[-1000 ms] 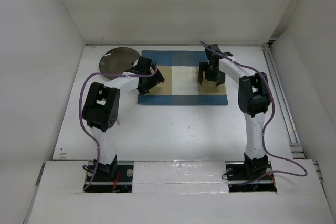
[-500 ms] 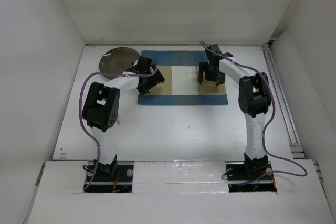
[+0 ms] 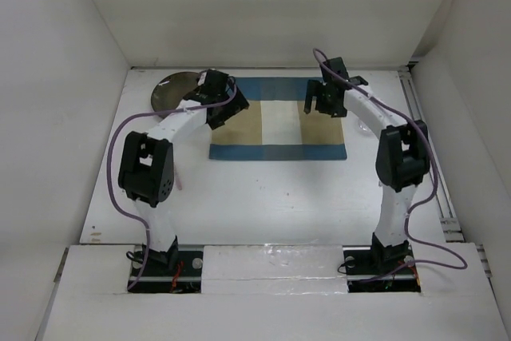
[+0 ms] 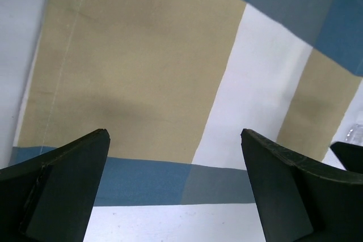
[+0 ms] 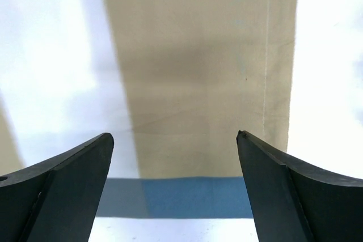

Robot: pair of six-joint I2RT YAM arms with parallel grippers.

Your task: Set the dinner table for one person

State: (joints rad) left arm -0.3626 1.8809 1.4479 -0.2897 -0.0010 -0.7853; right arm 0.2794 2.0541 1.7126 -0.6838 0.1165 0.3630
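The dinner table (image 3: 263, 197) is a wide white top. A blue-and-beige checked placemat (image 3: 279, 129) lies flat on its far half. My left gripper (image 3: 227, 109) hangs open above the mat's far left corner, holding nothing. My right gripper (image 3: 318, 105) hangs open above the mat's far right part, also holding nothing. The left wrist view shows the left gripper (image 4: 174, 133) with its jaws wide apart over the placemat (image 4: 136, 72). Its blue band and bare table (image 4: 170, 225) lie below. The right wrist view shows the right gripper (image 5: 174, 134) spread just as wide over beige cloth (image 5: 198, 72).
A dark round plate (image 3: 172, 89) lies on the table just left of the placemat, beside the left arm. White walls close in the table on the left, back and right. A metal rail (image 3: 427, 145) runs along the right edge.
Both arms have risen, lifting their grippers almost straight up. Both grippers stay open, and the placemat and plate have not moved.
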